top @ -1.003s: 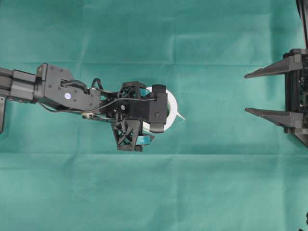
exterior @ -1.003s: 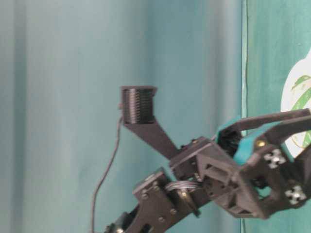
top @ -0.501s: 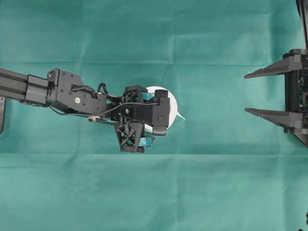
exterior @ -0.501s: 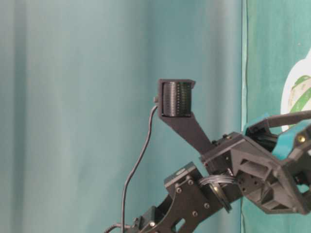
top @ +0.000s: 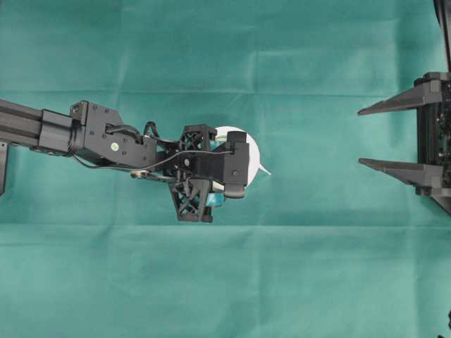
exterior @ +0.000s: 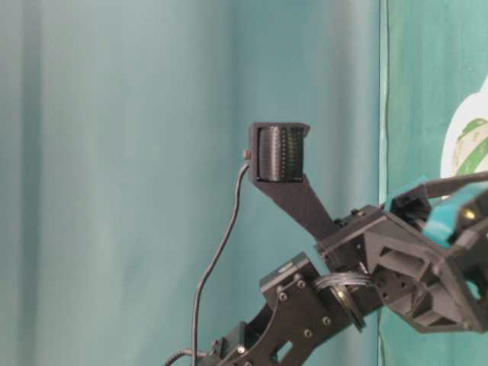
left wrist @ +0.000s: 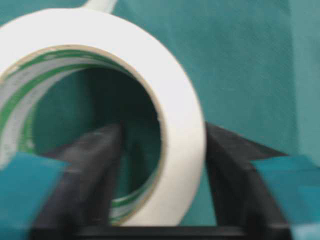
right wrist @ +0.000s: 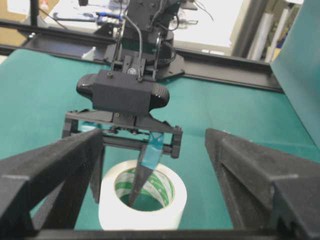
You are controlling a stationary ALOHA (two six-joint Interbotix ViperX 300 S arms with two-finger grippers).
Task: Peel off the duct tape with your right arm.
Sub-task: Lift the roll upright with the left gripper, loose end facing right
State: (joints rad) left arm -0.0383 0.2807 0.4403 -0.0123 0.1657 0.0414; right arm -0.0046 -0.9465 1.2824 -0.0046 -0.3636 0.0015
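Note:
The duct tape [top: 252, 156] lies flat on the green cloth, a wide white roll [right wrist: 145, 212] with a green-and-white core and a thin tab [top: 265, 170] pointing right. My left gripper [top: 215, 186] points down over it. One teal-taped finger [right wrist: 150, 155] reaches into the core and the other stands outside the wall. In the left wrist view the roll wall [left wrist: 175, 100] sits between the fingers, with a gap still showing on the inner side. My right gripper [top: 360, 136] hovers open far to the right, nothing between its plain black fingers [right wrist: 50, 165].
Green cloth [top: 225, 282] covers the whole table, with creases across it. A green backdrop [exterior: 114, 152] stands behind the left arm. A black rail and cluttered benches [right wrist: 225, 60] lie beyond the table's far edge in the right wrist view.
The left arm lowered over the roll a second ago. Since then its fingers have drawn closer together around the roll wall. The right arm has stayed still.

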